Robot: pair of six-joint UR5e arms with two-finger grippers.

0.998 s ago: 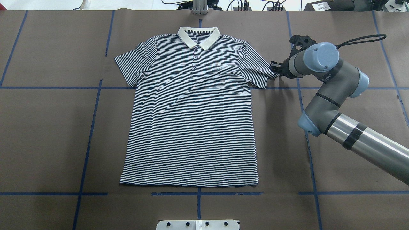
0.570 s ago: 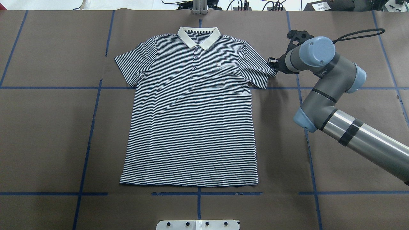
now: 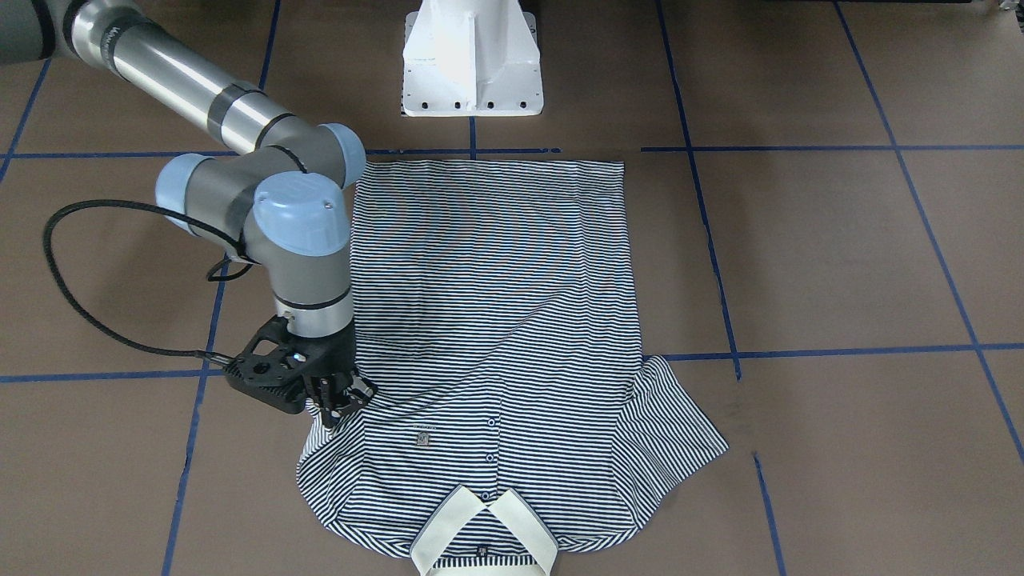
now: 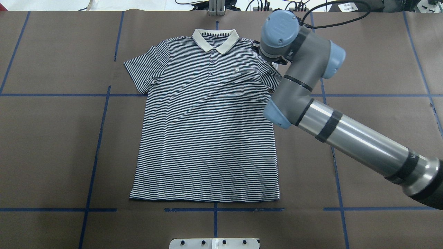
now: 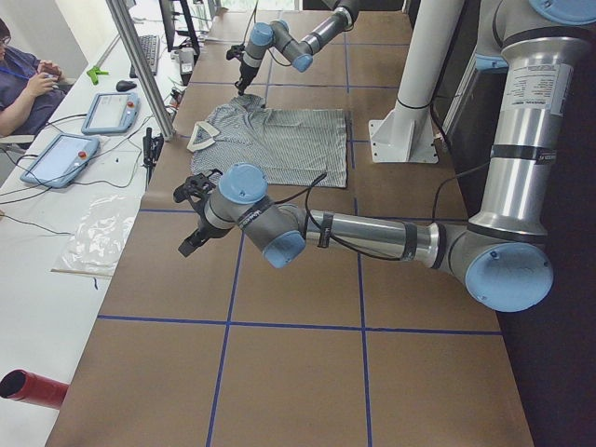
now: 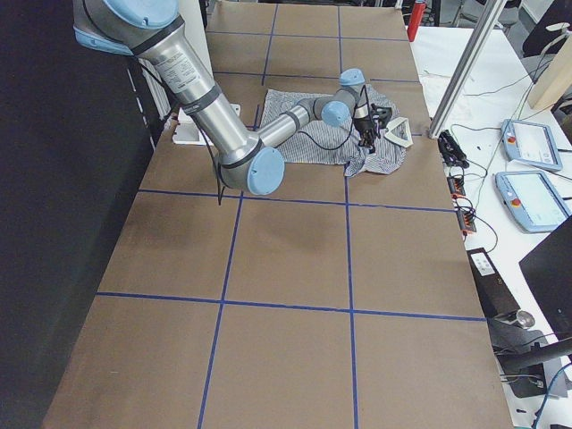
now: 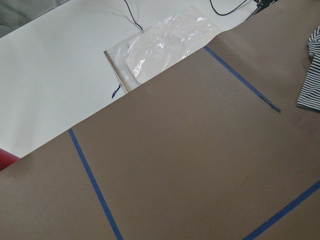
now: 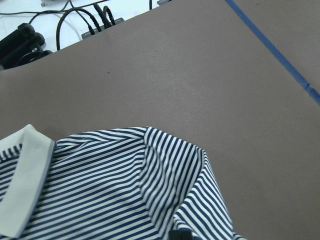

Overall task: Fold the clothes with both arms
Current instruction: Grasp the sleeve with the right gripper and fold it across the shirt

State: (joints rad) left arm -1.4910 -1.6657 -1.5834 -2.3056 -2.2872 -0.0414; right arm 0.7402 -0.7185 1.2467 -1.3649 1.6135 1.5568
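Note:
The striped polo shirt (image 4: 207,138) lies flat and face up on the brown table, its cream collar (image 4: 215,38) at the far edge. My right gripper (image 3: 334,400) is shut on the shirt's right sleeve and holds it lifted and drawn in over the shoulder. From overhead the right arm's wrist (image 4: 280,33) hides the fingers. The right wrist view looks down on the bunched sleeve (image 8: 185,195) and collar (image 8: 22,180). The other sleeve (image 4: 145,69) lies spread out. My left gripper (image 5: 189,244) hangs over bare table far from the shirt; I cannot tell whether it is open or shut.
The white pedestal base (image 3: 472,64) stands at the table's near edge. Blue tape lines (image 4: 100,131) cross the brown cover. A side bench holds two teach pendants (image 5: 107,112), a plastic bag (image 7: 165,42) and cables. A seated person (image 5: 23,84) is beside it.
The right gripper has moved left and towards the far edge, from beside the sleeve hem to above the shoulder, drawing the sleeve inward with it. The shirt body stays put.

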